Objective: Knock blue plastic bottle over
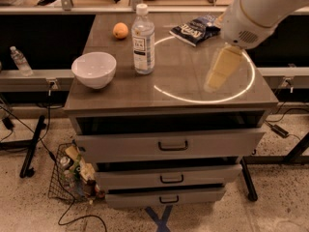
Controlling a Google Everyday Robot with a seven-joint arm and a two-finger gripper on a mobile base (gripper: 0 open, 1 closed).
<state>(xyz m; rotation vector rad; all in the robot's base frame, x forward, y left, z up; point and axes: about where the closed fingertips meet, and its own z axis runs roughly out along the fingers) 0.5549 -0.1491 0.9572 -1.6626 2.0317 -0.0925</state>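
**Fig.** Approach phase; bottle not yet touched.

- **Target:** The blue plastic bottle (pixel 143 40) stands upright, cap on, left of centre on the drawer cabinet top (pixel 125 94). It is just outside the left edge of the light ring (pixel 203 99). A white bowl (pixel 94 69) sits near its front-left and an orange (pixel 120 31) behind-left.
- **Tool:** The gripper (pixel 215 81) hangs tip-down over the right half of the ring, well apart from the bottle, below the white arm (pixel 256 13) entering from upper right. Spread open.
- **Other:** A snack bag (pixel 195 29) lies at the rear, beside the arm.
- **Technique (judgement):** Sweep leftward across the bare top and strike high, at or above the label. A low push would prob. slide the bottle rather than tip it.
- **Fall line:** Aim btwn bowl and orange so neither is hit.
- **Stroke:** Keep it short and firm. A long follow-through could roll the fallen bottle off the left edge.
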